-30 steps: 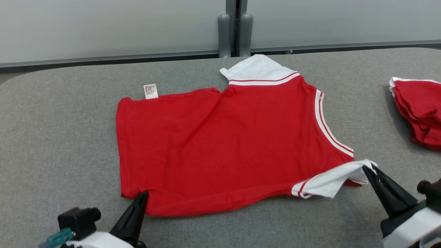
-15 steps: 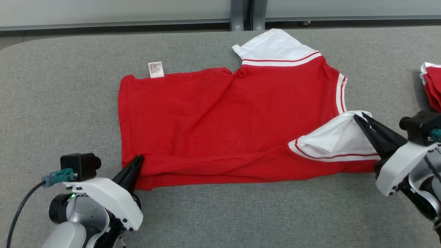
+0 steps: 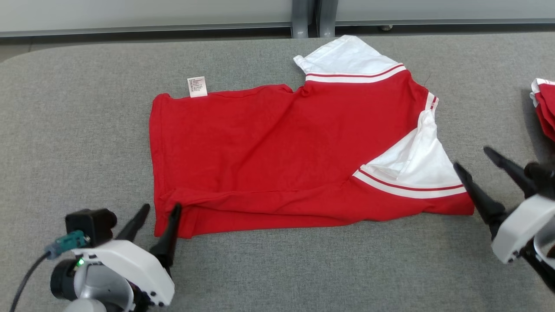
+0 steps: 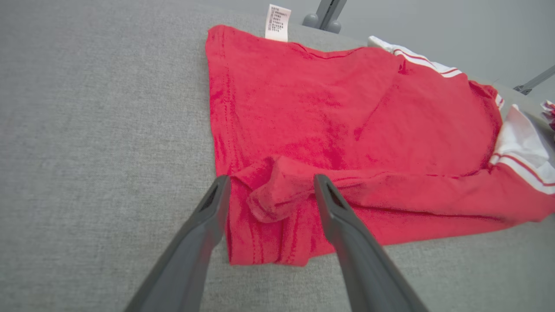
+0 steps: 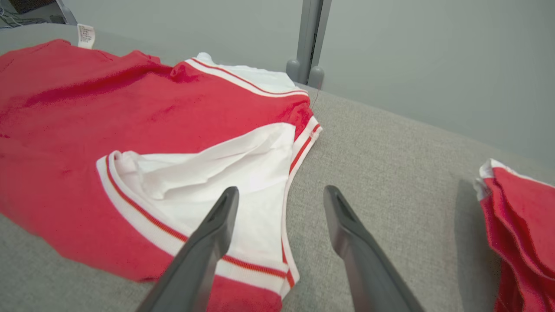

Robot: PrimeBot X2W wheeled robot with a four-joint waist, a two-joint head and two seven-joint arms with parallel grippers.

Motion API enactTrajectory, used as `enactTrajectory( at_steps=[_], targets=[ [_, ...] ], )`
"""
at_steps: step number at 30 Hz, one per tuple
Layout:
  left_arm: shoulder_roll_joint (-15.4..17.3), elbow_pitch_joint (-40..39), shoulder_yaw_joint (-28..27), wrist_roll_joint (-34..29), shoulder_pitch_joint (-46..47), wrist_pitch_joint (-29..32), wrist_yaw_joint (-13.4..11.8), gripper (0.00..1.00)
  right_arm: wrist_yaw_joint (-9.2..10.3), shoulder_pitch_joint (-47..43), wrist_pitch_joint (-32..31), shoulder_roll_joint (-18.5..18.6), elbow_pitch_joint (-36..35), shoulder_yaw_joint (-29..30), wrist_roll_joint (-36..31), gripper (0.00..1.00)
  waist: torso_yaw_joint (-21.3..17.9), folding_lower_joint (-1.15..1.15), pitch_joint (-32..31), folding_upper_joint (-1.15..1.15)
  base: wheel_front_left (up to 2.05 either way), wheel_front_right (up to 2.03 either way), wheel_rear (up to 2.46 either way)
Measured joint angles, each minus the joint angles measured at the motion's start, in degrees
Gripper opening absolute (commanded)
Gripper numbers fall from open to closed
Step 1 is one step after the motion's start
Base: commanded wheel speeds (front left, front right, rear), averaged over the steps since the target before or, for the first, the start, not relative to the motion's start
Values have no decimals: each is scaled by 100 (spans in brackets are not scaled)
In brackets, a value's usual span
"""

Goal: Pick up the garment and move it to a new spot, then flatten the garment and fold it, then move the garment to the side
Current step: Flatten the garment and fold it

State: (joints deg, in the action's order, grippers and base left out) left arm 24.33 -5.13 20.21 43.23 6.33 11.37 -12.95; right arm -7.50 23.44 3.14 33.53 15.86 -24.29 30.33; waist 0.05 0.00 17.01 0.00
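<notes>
Left fingers [image 3: 171,229]: spread, astride hem corner of garment [image 3: 269,147].
Right fingers [image 3: 475,193]: spread, just beside white sleeve [image 3: 418,162].
Done: apparently one fold, fingers-side edge.
Remaining: further folding, move aside.

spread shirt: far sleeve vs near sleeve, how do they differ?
The far sleeve sticks out past the edge of the shirt onto the table; the near sleeve lies folded back on top of the red body. The far sleeve looks fairly smooth; the near sleeve is creased. Both are white, with a red-and-white striped band.
</notes>
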Motion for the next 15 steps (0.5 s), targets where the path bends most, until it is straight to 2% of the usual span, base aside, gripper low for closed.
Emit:
enactTrajectory(
  at_steps=[6,10,15],
  targets=[
    [-81,-182,316,-55,-429,29,0,100,0,-1093,-322,97,-470,355,-25,100,-55,0,116,0,0,0,0],
    [-130,-85,315,-80,-426,-37,-31,100,0,-1355,-503,-33,-719,576,-212,100,-128,0,206,0,0,0,0],
    [-77,54,313,-133,-404,-64,-51,100,0,-1395,-712,-177,-954,578,-324,100,-170,0,263,0,0,0,0]
  ],
)
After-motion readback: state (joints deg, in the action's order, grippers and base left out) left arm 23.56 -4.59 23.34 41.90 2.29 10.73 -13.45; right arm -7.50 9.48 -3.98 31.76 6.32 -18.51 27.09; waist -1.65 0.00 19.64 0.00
